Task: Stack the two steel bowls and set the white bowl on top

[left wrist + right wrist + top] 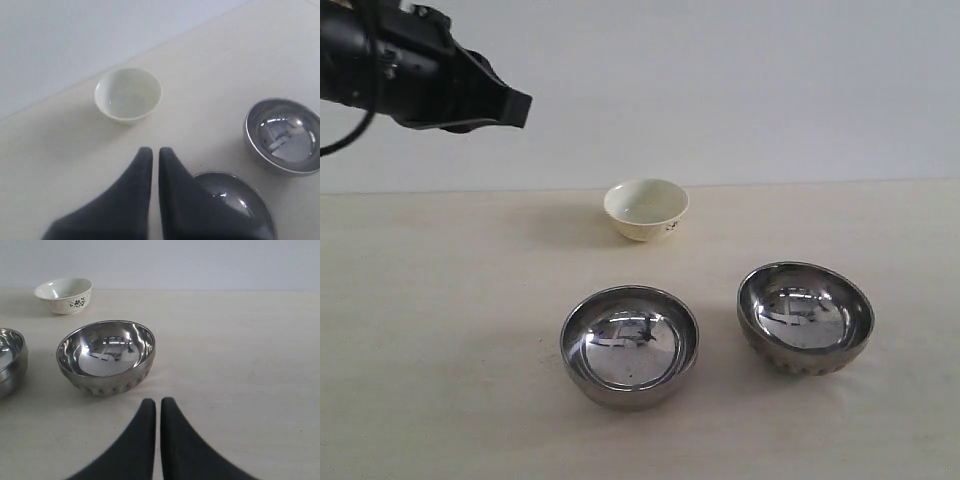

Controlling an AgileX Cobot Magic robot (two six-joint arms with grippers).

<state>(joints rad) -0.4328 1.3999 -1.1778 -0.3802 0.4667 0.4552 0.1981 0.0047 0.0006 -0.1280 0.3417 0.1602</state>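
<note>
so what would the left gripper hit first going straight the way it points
Probably the white bowl, ahead of the left gripper in its wrist view; depth is unclear, so possibly the table first.

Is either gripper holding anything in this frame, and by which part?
Nothing is held. Left gripper and right gripper are shut, empty; the white bowl, ribbed steel bowl and plain steel bowl stand free.

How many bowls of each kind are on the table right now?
Steel: 2, the plain steel bowl and the ribbed steel bowl
White: 1, the white bowl
Total: 3 bowls, all apart, none stacked yet
</note>
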